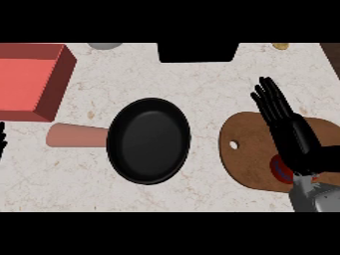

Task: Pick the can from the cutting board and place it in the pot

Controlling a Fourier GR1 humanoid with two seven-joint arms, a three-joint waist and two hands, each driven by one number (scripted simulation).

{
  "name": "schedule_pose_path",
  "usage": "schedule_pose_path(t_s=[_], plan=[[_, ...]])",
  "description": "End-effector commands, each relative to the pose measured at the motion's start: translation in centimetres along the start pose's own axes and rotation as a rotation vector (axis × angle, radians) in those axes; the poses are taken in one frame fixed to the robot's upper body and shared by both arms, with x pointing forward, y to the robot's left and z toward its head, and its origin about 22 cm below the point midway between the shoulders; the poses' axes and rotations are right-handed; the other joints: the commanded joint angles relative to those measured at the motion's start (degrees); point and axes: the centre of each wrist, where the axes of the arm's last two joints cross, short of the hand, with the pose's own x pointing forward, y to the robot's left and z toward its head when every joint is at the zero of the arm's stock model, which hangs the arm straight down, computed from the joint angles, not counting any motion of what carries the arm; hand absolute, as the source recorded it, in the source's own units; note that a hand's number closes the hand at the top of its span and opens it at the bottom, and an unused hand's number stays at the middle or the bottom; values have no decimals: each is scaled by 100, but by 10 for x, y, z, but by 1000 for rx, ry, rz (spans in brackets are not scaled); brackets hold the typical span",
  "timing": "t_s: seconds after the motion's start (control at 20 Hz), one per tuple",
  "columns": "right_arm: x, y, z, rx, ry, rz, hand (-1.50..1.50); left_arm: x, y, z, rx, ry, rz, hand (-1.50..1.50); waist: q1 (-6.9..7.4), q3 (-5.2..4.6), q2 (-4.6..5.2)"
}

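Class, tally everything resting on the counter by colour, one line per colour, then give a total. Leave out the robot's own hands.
Black: 2, the pot and a dark box at the far edge
Red: 2, the red box and the can, mostly hidden under the right hand
Brown: 1, the cutting board
Pale grey: 1, a round item at the far edge
Gold: 1, a small item at the far edge
Total: 7

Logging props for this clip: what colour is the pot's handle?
The handle is a pale reddish-brown; the pot itself is black. Seen in the head view.
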Motion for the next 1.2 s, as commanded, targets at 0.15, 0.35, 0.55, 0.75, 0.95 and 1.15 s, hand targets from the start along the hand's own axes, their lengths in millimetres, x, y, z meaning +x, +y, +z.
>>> schedule_pose_path(t_s=[0.15,0.35,0.55,0.75,0.95,1.15], plan=[[26,-88,-20,152,-80,98,150,79,-27,-8,-77,-284,236,0,205,11,-147],[73,-120,-22,258,-79,635,150,108,-46,-6,-151,-353,373,0,137,-8,-98],[9,-175,5,218,-224,369,-150,118,-56,-5,-182,-376,422,0,269,28,-86],[25,-219,16,326,-325,342,-150,117,-66,2,-190,-371,439,0,240,16,-138],[79,-232,-13,444,-263,445,-150,136,-70,4,-193,-364,459,0,251,2,-164],[71,-219,-9,624,-106,570,-150,126,-56,0,-193,-370,431,0,261,-2,-169]])
